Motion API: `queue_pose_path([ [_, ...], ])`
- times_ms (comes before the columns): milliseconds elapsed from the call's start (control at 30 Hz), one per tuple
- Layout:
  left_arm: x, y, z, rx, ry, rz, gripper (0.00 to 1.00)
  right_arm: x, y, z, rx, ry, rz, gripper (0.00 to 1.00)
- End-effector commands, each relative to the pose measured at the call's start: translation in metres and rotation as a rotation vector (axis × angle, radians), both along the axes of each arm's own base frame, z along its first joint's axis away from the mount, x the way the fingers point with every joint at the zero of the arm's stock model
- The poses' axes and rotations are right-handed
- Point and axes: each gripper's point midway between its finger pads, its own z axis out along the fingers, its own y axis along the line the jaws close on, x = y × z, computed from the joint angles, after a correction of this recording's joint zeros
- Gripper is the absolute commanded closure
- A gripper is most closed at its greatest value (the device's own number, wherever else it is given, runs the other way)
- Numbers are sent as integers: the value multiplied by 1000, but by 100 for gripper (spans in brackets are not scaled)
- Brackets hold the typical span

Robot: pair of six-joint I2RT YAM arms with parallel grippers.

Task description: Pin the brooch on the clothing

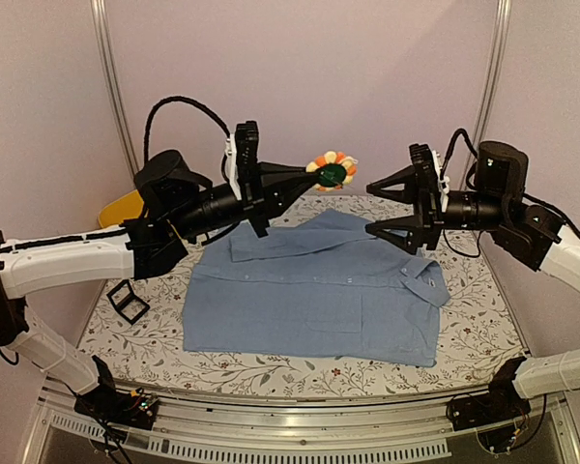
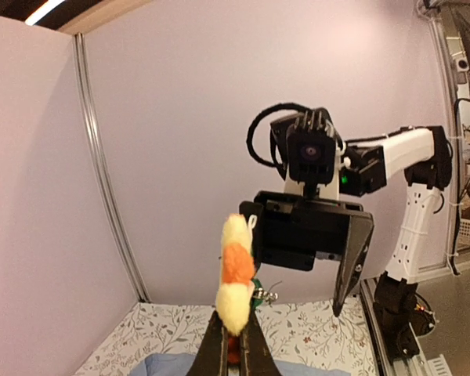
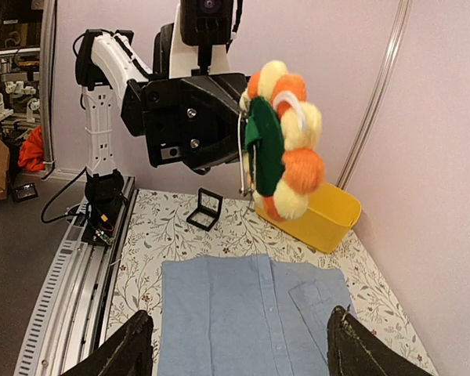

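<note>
The brooch, a ring of yellow and orange pompoms on a green felt back, hangs in the air above the far edge of the clothing. My left gripper is shut on its left edge. In the left wrist view the brooch stands edge-on between the closed fingers, its metal pin pointing right. My right gripper stands open just to the right, facing the brooch without touching it. In the right wrist view the brooch shows its green back. The light blue shirt lies flat below, between the open fingers.
A yellow basin sits at the back left of the table, also visible in the right wrist view. A small black square box lies left of the shirt on the floral tablecloth. Metal frame posts rise at the back corners.
</note>
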Motion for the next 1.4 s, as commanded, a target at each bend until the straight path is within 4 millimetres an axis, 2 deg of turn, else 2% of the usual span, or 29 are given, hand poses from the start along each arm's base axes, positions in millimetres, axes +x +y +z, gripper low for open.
queue_pose_path([
  [0, -28, 21, 66, -299, -139, -50, 100, -10, 8, 55, 256, -91, 97, 25],
  [167, -31, 17, 67, -328, -155, -86, 100, -28, 23, 69, 342, -128, 181, 27],
  [400, -38, 12, 65, -347, -150, -163, 100, -30, 38, 75, 402, -142, 245, 31],
  [733, -41, 5, 59, -319, -131, -206, 100, -28, 46, 73, 400, -147, 265, 47],
  [1133, -36, 2, 57, -257, -138, -163, 100, -21, 43, 63, 320, -139, 186, 44],
  [1233, -15, -9, 47, -132, -96, -61, 100, -16, 40, 59, 237, -136, 133, 38],
  [1367, 9, -8, 29, 36, -69, 87, 100, 0, 30, 39, 63, -99, 4, 27],
])
